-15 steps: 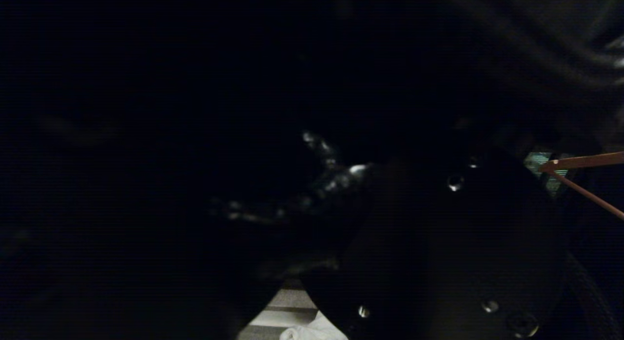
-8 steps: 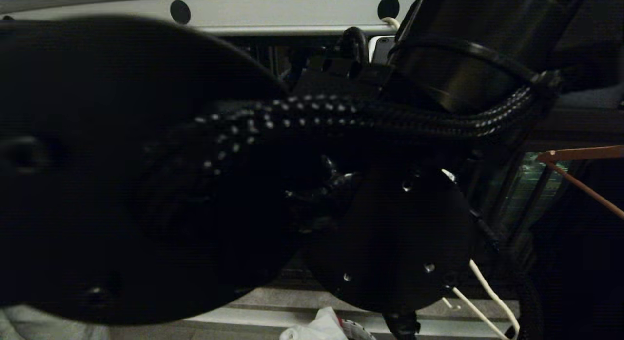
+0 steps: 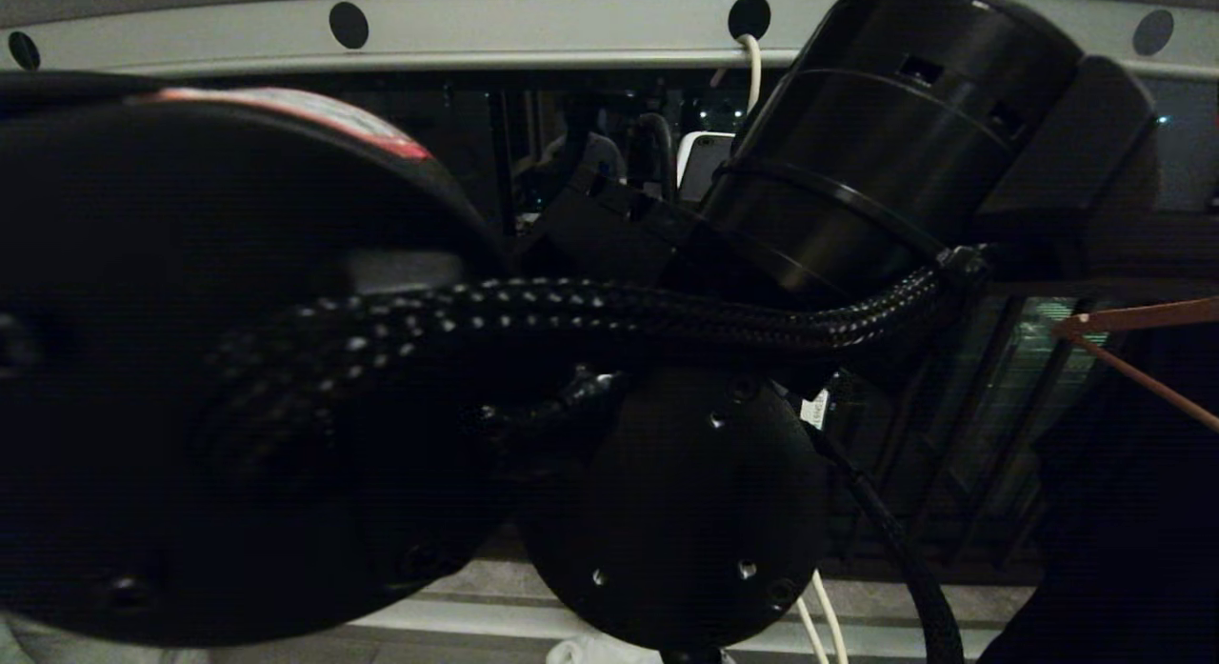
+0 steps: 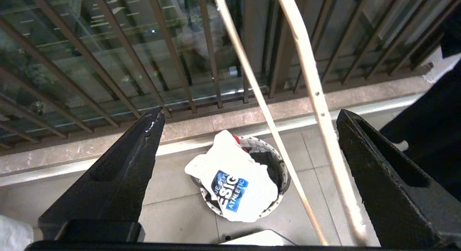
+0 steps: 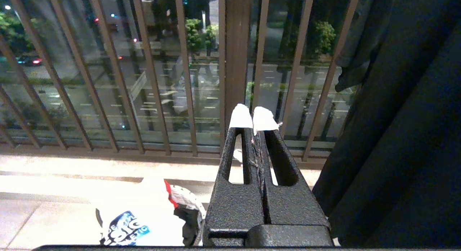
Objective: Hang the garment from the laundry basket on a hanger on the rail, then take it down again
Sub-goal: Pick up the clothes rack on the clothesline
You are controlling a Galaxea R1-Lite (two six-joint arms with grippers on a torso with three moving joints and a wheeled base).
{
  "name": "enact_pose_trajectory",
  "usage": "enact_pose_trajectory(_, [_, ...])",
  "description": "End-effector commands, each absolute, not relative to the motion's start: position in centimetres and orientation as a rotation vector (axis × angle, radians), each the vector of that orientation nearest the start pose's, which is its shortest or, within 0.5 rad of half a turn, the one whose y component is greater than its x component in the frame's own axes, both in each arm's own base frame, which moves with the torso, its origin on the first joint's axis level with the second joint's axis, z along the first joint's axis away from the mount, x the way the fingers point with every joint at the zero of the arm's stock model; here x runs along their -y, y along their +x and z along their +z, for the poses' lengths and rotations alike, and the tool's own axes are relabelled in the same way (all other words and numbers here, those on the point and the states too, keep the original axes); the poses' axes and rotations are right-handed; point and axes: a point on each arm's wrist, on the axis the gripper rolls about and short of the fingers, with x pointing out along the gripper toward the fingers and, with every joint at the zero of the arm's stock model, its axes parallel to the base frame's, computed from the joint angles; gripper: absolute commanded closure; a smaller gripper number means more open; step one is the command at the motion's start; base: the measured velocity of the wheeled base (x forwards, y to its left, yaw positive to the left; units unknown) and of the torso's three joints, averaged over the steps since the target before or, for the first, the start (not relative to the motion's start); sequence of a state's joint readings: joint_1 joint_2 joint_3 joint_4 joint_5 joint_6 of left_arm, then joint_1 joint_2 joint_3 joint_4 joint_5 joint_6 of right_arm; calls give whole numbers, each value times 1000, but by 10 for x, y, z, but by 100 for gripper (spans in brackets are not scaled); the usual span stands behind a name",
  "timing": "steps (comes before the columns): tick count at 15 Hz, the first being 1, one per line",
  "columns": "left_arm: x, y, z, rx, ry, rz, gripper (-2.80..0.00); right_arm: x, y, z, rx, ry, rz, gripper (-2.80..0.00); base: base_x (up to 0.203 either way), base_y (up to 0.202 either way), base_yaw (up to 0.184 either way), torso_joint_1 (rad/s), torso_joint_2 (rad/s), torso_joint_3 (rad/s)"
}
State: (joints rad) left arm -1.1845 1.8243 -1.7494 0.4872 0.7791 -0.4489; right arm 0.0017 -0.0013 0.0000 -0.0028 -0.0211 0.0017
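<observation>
Left tool (image 4: 248, 117) is wide open, holding nothing, hanger (image 4: 313, 99) wires running between its fingers. T-shirt (image 4: 230, 179) sits draped over the laundry basket (image 4: 282, 171) on the floor. Right tool (image 5: 254, 126) is closed, empty.

White T-shirt (image 4: 234, 179) in the basket (image 4: 282, 171): blue printed logo, word "ATHLETIC" legible along its lower edge, larger letters "ESIG" above it, top line too small to read. Same logo in the right wrist view (image 5: 126, 225), lettering only partly legible there.
</observation>
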Motion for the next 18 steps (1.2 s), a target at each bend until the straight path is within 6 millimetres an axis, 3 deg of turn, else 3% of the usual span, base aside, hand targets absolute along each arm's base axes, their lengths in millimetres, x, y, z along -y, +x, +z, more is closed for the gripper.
enact_pose_trajectory(1, [304,141,302,-399,17,-318,-280,1,-23,76,3,2,-20,0,0,0,0,0,0,0])
enact_pose_trajectory(2, [305,141,301,-401,17,-320,-280,1,-23,76,3,2,-20,0,0,0,0,0,0,0])
enact_pose_trajectory(3, [305,142,301,-402,16,-320,0,1,-23,76,3,2,-20,0,0,0,0,0,0,0])
enact_pose_trajectory(12, [305,142,286,-436,34,-303,0,1,-23,76,3,2,-20,0,0,0,0,0,0,0])
enact_pose_trajectory(18, [292,143,295,-422,1,-286,0,1,-23,76,3,2,-20,0,0,0,0,0,0,0])
